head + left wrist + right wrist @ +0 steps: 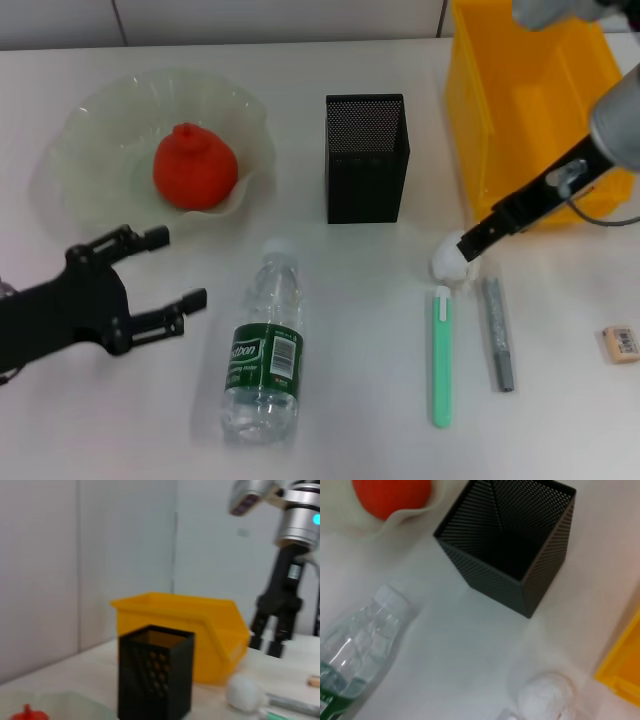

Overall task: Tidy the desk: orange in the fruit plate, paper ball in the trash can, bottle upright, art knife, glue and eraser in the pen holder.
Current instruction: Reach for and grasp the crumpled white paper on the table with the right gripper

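Beside the trash can, right gripper hangs just over the paper ball, fingers apart. Straddle ball squarely, close gently, lift clear of art knife. Left gripper spread, moving.

We see our left gripper as matte black, with slim skeletal fingers of jointed links. Our right gripper is black too, on a silver-grey cylindrical wrist with a thin grey cable and a small cyan light.
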Robot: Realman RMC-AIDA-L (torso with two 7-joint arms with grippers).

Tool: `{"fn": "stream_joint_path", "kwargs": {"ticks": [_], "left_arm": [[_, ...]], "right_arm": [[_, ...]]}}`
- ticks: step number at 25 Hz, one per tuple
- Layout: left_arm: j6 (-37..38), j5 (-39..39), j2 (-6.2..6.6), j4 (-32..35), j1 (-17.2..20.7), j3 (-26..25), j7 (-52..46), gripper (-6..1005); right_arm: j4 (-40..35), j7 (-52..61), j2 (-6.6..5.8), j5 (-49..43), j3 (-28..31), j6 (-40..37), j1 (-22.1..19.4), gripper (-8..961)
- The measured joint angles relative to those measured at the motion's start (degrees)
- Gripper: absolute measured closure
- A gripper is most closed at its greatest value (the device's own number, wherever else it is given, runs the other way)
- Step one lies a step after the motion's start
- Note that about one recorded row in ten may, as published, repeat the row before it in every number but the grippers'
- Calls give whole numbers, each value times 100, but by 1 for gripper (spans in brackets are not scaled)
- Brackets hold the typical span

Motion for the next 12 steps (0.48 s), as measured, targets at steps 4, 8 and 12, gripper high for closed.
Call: {"fn": "stream_joint_path", "kwargs": {"ticks": [4,8,12], "left_arm": [[26,127,0,3,0,75,61,139],[24,159,0,-1,-7,99,69,139],[16,192,0,-1,-6,105,74,139]], "right_arm": [[459,10,8,-4,-146,443,82,133],[855,21,10,1,-302,784,228,159],[1298,14,11,7,-388,1070,402,184]]}}
